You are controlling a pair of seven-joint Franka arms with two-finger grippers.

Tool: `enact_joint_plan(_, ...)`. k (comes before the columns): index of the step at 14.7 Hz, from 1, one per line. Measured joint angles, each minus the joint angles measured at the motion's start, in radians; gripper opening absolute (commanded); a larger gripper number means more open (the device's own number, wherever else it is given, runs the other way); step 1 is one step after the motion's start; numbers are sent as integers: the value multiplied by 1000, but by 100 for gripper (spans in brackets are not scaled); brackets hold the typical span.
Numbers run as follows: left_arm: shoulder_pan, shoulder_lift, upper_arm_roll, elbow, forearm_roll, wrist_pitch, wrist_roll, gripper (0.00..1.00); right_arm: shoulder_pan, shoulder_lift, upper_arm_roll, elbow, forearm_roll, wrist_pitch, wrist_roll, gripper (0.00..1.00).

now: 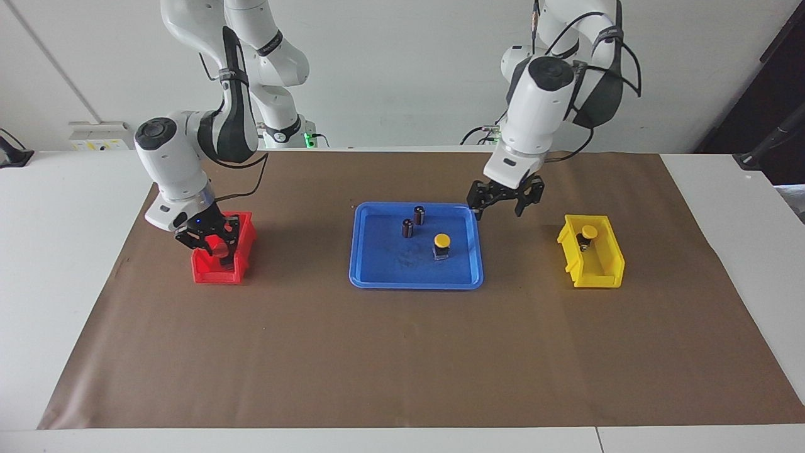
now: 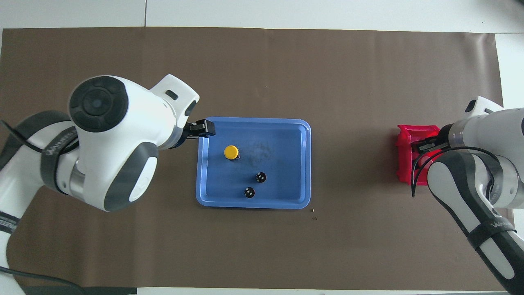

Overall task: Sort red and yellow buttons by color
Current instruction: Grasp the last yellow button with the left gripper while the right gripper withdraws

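Observation:
One yellow button (image 1: 442, 241) stands in the blue tray (image 1: 377, 264), toward the left arm's end; it also shows in the overhead view (image 2: 231, 152). A second yellow button (image 1: 588, 233) sits in the yellow bin (image 1: 597, 277). My left gripper (image 1: 505, 200) is open and empty, raised over the mat beside the tray's corner farthest from the robots. One of its fingers (image 2: 200, 129) shows in the overhead view. My right gripper (image 1: 210, 242) is down inside the red bin (image 1: 217, 275), with a red button (image 1: 221, 250) at its tips. The other red button shows in the red bin in the overhead view.
Two dark capless cylinders (image 1: 419, 215) (image 1: 407, 228) stand in the tray, nearer the robots than the yellow button. A brown mat (image 1: 402, 358) covers the table. In the overhead view my left arm hides the yellow bin, and the red bin (image 2: 403, 164) shows partly.

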Motion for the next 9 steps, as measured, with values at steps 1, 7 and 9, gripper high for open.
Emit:
enact_joint_plan(1, -24, 44, 0, 0, 0, 40, -27, 100, 0, 0, 0, 5, 0, -7, -1, 99)
enact_joint_plan(7, -52, 126, 1, -5, 0, 116, -53, 99, 13, -17, 18, 307, 3, -404, 47, 99)
enact_joint_plan(9, -62, 129, 1, -11, 0, 117, -65, 97, 27, -33, 27, 410, 3, -541, 133, 99)
